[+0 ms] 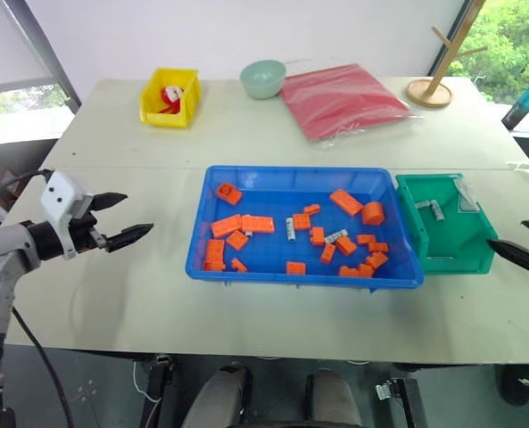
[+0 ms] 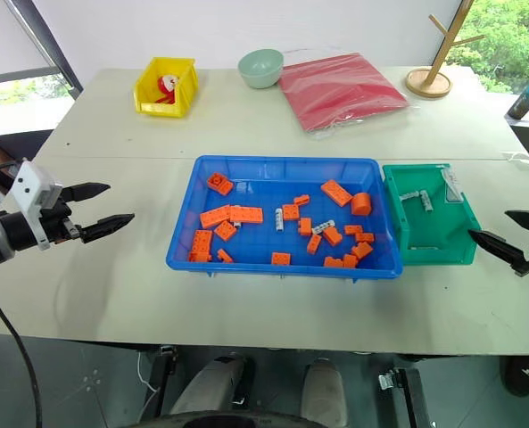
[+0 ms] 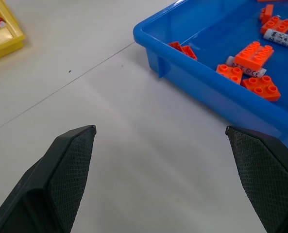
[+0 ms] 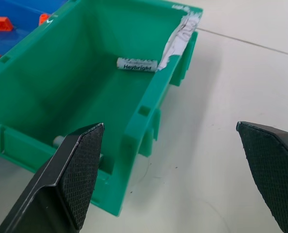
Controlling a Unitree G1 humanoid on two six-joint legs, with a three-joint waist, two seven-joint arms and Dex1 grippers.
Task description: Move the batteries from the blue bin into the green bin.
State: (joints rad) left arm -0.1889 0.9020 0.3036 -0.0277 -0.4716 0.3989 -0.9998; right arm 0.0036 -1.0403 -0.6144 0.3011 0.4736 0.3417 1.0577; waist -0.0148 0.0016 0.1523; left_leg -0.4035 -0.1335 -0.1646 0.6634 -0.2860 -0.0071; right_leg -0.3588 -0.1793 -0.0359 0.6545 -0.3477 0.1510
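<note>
Batteries are split between two bins on the tabletop (image 1: 112, 294). The blue bin (image 1: 202, 234), near the front edge at the middle, holds many orange blocks (image 1: 256, 224) and what look like three batteries (image 1: 290, 229), though others may hide among the blocks. The green bin (image 1: 483, 236), touching its right side, holds two batteries (image 1: 430, 209). Left gripper (image 1: 128, 219) hangs over the tabletop's left part, jaws apart and empty; right gripper (image 2: 500, 234) sits just right of the green bin, jaws likewise apart. I judge the task partly done.

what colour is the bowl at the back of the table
Pale mint green; the bowl shows best in the right eye view.
</note>
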